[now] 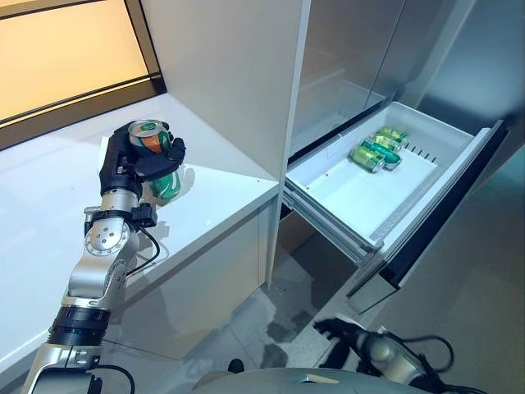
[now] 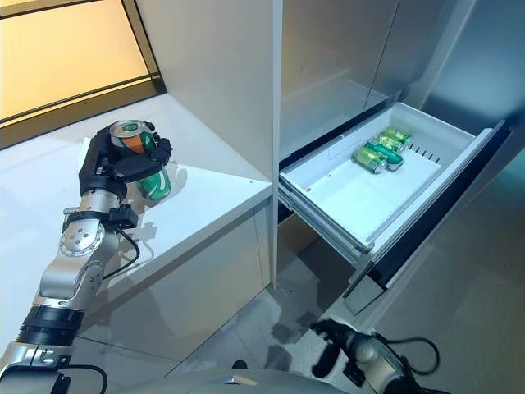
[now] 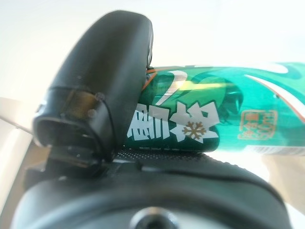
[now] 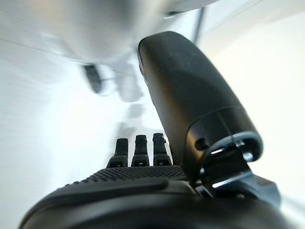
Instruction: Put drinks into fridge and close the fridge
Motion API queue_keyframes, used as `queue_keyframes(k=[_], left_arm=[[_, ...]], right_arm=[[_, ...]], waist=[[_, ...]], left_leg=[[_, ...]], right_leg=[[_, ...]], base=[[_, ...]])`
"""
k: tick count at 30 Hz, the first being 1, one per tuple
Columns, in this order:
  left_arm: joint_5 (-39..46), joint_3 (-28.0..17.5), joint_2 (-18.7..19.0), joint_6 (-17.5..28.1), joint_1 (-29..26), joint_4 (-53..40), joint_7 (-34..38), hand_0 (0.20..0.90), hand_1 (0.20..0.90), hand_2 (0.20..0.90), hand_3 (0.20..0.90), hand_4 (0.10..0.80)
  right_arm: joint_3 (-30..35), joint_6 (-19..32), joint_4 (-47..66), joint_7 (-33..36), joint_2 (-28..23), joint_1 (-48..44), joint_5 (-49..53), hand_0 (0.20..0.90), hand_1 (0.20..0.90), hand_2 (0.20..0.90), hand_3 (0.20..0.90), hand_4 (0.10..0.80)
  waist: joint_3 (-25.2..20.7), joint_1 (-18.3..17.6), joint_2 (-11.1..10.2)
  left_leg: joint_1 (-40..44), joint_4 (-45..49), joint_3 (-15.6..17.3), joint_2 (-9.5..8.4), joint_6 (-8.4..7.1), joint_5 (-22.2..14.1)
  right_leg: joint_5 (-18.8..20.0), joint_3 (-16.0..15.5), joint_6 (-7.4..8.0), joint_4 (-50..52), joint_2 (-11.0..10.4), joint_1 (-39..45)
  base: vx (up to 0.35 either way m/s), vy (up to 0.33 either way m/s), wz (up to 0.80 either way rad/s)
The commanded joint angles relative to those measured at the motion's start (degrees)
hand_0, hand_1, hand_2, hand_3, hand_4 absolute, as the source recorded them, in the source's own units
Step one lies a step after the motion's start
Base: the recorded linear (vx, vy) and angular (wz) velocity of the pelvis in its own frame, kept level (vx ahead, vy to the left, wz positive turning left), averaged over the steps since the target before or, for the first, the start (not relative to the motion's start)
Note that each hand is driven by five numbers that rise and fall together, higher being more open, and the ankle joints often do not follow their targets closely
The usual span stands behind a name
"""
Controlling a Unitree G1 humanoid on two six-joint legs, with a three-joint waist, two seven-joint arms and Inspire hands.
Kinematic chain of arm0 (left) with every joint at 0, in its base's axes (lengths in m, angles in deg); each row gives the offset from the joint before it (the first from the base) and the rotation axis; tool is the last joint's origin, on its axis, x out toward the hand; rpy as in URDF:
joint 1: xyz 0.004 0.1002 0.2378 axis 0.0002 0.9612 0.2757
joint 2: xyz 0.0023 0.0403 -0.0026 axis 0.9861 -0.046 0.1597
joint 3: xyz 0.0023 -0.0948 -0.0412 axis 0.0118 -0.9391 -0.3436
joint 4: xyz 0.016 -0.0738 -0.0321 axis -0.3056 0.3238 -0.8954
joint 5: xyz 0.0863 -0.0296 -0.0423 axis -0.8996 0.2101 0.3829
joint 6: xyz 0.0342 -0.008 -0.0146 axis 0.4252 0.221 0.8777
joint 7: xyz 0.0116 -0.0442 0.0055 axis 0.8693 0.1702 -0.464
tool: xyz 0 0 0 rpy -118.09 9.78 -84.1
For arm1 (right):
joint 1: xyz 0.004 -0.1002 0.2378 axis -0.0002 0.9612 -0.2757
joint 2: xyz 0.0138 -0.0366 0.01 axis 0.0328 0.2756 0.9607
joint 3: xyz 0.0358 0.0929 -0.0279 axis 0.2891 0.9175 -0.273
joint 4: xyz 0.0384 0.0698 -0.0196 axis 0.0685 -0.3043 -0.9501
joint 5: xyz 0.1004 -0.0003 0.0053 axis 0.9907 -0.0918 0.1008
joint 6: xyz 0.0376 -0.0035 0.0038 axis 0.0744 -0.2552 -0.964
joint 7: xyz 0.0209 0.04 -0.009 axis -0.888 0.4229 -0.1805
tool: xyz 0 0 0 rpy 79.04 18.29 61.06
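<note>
Cans (image 1: 377, 149) already sit in the open fridge drawer (image 1: 344, 197), while the left hand (image 1: 135, 160) grips another green can (image 1: 156, 156) over the counter (image 1: 221, 205) beside the drawer, right hand (image 4: 143, 152) relaxed, so loading and closing remain.

White counter (image 1: 213, 205) beneath a warm-lit window (image 1: 66, 49), grey floor (image 1: 459, 279) below.

Green can (image 3: 224, 114) in the left hand (image 3: 100, 95): bold white characters on its side beside the thumb, one with a small gold snowflake sign in it; small orange stamp further along, unreadable. Drawer cans (image 1: 377, 150): print too small.
</note>
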Motion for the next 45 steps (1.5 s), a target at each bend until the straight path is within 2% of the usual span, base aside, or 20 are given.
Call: queue_keyframes(k=[1, 4, 7, 10, 13, 14, 19, 22, 27, 30, 33, 34, 35, 38, 42, 45], left_arm=[[1.15, 0.73, 0.6, 14.02, -9.04, -10.96, -2.09, 0.3, 0.3, 0.3, 0.2, 0.1], [1.67, 2.41, 0.45, 14.43, -10.2, -12.45, -1.8, 0.3, 0.3, 0.3, 0.2, 0.1], [1.8, 3.4, 0.39, 15.78, -10.36, -13.09, -1.72, 0.3, 0.3, 0.3, 0.2, 0.1], [2.5, 3.3, 0.41, 16.36, -10.22, -13.57, -1.97, 0.3, 0.3, 0.3, 0.2, 0.1], [5.37, 3.54, 0.12, 18.26, -9.73, -14.41, -3.98, 0.3, 0.3, 0.3, 0.2, 0.1], [5.56, 3.59, 0.0, 18.53, -9.64, -14.45, -4.26, 0.3, 0.3, 0.3, 0.2, 0.1], [7.54, 3.43, -1.64, 24.45, -7.93, -16.98, -8.79, 0.3, 0.3, 0.3, 0.2, 0.1], [8.24, 2.63, -2.61, 27.58, -6.69, -18.46, -11.95, 0.3, 0.3, 0.3, 0.2, 0.1], [12.85, 0.28, -3.21, 29.54, -5.03, -18.95, -19.33, 0.3, 0.3, 0.3, 0.2, 0.1], [14.75, -0.94, -2.79, 29.39, -4.32, -19.57, -22.16, 0.3, 0.3, 0.3, 0.2, 0.1], [14.06, -2.16, -2.51, 29.17, -4.01, -19.52, -24.62, 0.3, 0.3, 0.3, 0.2, 0.1], [13.49, -2.5, -2.54, 29.13, -3.91, -19.46, -24.92, 0.3, 0.3, 0.3, 0.2, 0.1], [11.1, -3.47, -1.8, 28.87, -3.48, -19.42, -24.48, 0.3, 0.3, 0.3, 0.2, 0.1], [6.69, -5.47, 0.21, 29.2, -2.39, -18.93, -22.09, 0.3, 0.3, 0.3, 0.2, 0.1], [2.32, -6.48, 2.13, 29.05, -2.05, -18.01, -20.52, 0.3, 0.3, 0.3, 0.2, 0.1], [4.0, -5.61, 3.39, 27.8, -2.77, -17.33, -21.65, 0.3, 0.3, 0.3, 0.2, 0.1]], right_arm=[[-2.17, 8.33, 2.18, 2.15, 0.63, -4.31, 2.79, 0.9, 0.9, 0.9, 0.9, 0.8], [-5.51, 6.45, 10.54, 2.15, 0.98, -5.56, 5.39, 0.9, 0.9, 0.9, 0.9, 0.8], [-7.62, 7.49, 17.02, -0.26, 0.97, -7.09, 7.25, 0.9, 0.9, 0.9, 0.9, 0.8], [-8.92, 9.31, 21.63, -4.07, 0.45, -8.18, 8.64, 0.9, 0.9, 0.9, 0.9, 0.8], [-9.28, 10.27, 31.13, -13.25, -0.71, -9.98, 15.18, 0.9, 0.9, 0.9, 0.9, 0.8], [-9.2, 10.36, 31.82, -13.94, -0.83, -10.03, 15.74, 0.9, 0.9, 0.9, 0.9, 0.8], [-5.55, 9.37, 40.97, -22.52, -3.05, -12.6, 25.07, 0.9, 0.9, 0.9, 0.9, 0.8], [-1.07, 6.22, 47.01, -30.32, -4.38, -13.32, 34.32, 0.9, 0.9, 0.9, 0.9, 0.8], [5.11, 4.34, 52.48, -40.78, -5.98, -13.24, 44.68, 0.9, 0.9, 0.9, 0.9, 0.8], [9.32, 3.7, 56.43, -40.54, -8.03, -13.66, 51.02, 0.9, 0.9, 0.9, 0.9, 0.8], [14.96, 5.79, 57.37, -35.16, -8.42, -13.94, 54.57, 0.9, 0.9, 0.9, 0.9, 0.8], [16.36, 6.32, 57.45, -33.63, -8.35, -13.6, 53.81, 0.9, 0.9, 0.9, 0.9, 0.8], [19.48, 8.36, 57.26, -29.18, -9.44, -12.92, 50.65, 0.9, 0.9, 0.9, 0.9, 0.8], [24.4, 10.27, 56.93, -23.85, -11.13, -10.97, 48.04, 0.9, 0.9, 0.9, 0.9, 0.8], [27.25, 11.66, 56.57, -18.51, -12.42, -9.99, 44.68, 0.9, 0.9, 0.9, 0.9, 0.8], [27.4, 10.83, 55.9, -17.16, -12.83, -11.36, 44.2, 0.9, 0.9, 0.9, 0.9, 0.8]], waist=[[-3.22, 0.95, 1.68], [-3.31, 1.39, 1.74], [-3.15, 1.82, 1.75], [-3.03, 2.02, 1.71], [-2.75, 2.23, 1.37], [-2.71, 2.25, 1.36], [-2.68, 2.29, 0.84], [-2.83, 1.97, 0.49], [-3.27, 1.59, 0.06], [-3.46, 1.34, -0.18], [-3.66, 0.91, -0.32], [-3.69, 0.72, -0.3], [-3.79, 0.37, -0.23], [-3.95, -0.34, -0.02], [-3.93, -0.89, 0.19], [-3.69, -1.14, 0.33]], left_leg=[[1.54, 0.3, 0.2, -0.31, -0.48, -7.75], [1.51, 0.3, 0.11, -0.49, -0.38, -7.84], [1.66, 0.3, 0.15, -0.51, -0.43, -7.73], [1.67, 0.3, 0.21, -0.49, -0.51, -7.63], [1.72, 0.3, 0.24, -0.48, -0.6, -7.37], [1.74, 0.3, 0.21, -0.49, -0.6, -7.35], [1.9, 0.3, 0.13, -0.54, -0.59, -7.28], [1.96, 0.3, 0.36, -0.54, -0.56, -7.27], [2.14, 0.3, 0.9, -0.49, -0.53, -7.45], [2.23, 0.3, 1.06, -0.46, -0.58, -7.54], [1.95, 0.3, 1.23, -0.53, -0.49, -7.09], [1.95, 0.3, 1.2, -0.55, -0.46, -7.13], [1.92, 0.3, 1.27, -0.58, -0.44, -7.19], [1.92, 0.3, 1.61, -0.57, -0.35, -7.31], [1.93, 0.3, 1.98, -0.57, -0.23, -7.41], [1.98, 0.3, 2.26, -0.46, -0.3, -7.4]], right_leg=[[-0.55, 2.32, 5.1, 0.3, -2.26, -1.24], [-0.63, 1.94, 5.23, 0.3, -2.52, -1.12], [-0.53, 1.79, 5.25, 0.3, -2.59, -0.94], [-0.51, 1.74, 5.34, 0.3, -2.63, -0.88], [-0.3, 1.58, 5.41, 0.3, -2.69, -0.81], [-0.3, 1.56, 5.41, 0.3, -2.7, -0.78], [-0.1, 1.53, 5.5, 0.3, -2.76, -0.64], [0.09, 1.71, 5.51, 0.3, -2.75, -0.7], [0.19, 1.93, 5.53, 0.3, -2.75, -0.71], [0.28, 2.11, 5.57, 0.3, -2.71, -0.75], [0.92, 2.24, 5.45, 0.3, -2.69, -1.22], [0.97, 2.33, 5.46, 0.3, -2.65, -1.28], [1.02, 2.51, 5.51, 0.3, -2.62, -1.43], [1.09, 2.85, 5.61, 0.3, -2.54, -1.65], [1.18, 3.22, 5.68, 0.3, -2.44, -1.84], [1.28, 3.31, 5.7, 0.3, -2.48, -1.94]], base=[[-0.026, 0.051, 0.08], [-0.014, 0.028, 0.11], [-0.006, 0.009, 0.03], [0.0, 0.0, 0.0], [0.0, 0.0, 0.0], [0.0, 0.0, 0.0], [0.0, 0.0, 0.0], [0.0, 0.0, 0.0], [0.0, 0.0, 0.0], [0.0, 0.0, 0.0], [-0.01, -0.001, 0.0], [-0.034, 0.005, 0.0], [0.0, 0.0, 0.0], [0.0, 0.0, 0.0], [-0.007, 0.005, -0.02], [-0.014, 0.008, -0.04]])
